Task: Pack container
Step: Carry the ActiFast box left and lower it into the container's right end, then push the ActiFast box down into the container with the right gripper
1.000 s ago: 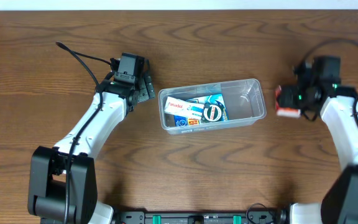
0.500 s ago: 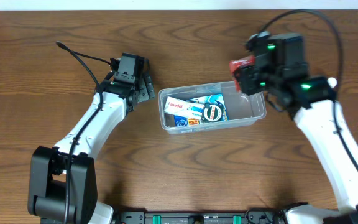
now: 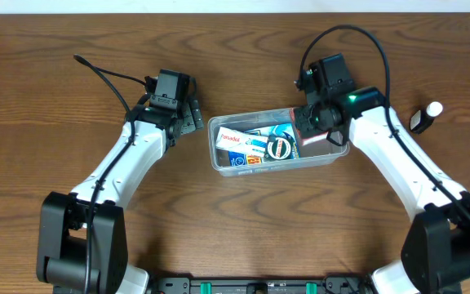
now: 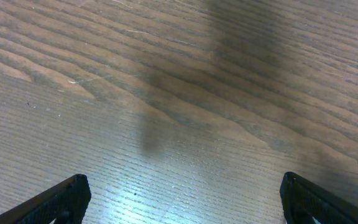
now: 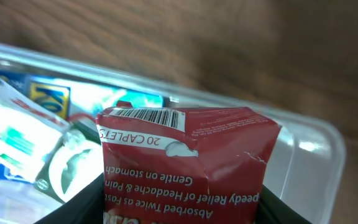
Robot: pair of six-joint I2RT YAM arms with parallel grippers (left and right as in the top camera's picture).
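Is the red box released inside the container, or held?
Held: fingers of the right gripper flank the red box, over the container.

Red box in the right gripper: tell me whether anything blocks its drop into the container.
Nothing visible does. The right gripper holds the red box over the right end of the container, which looks bare; the packed items lie toward the left end.
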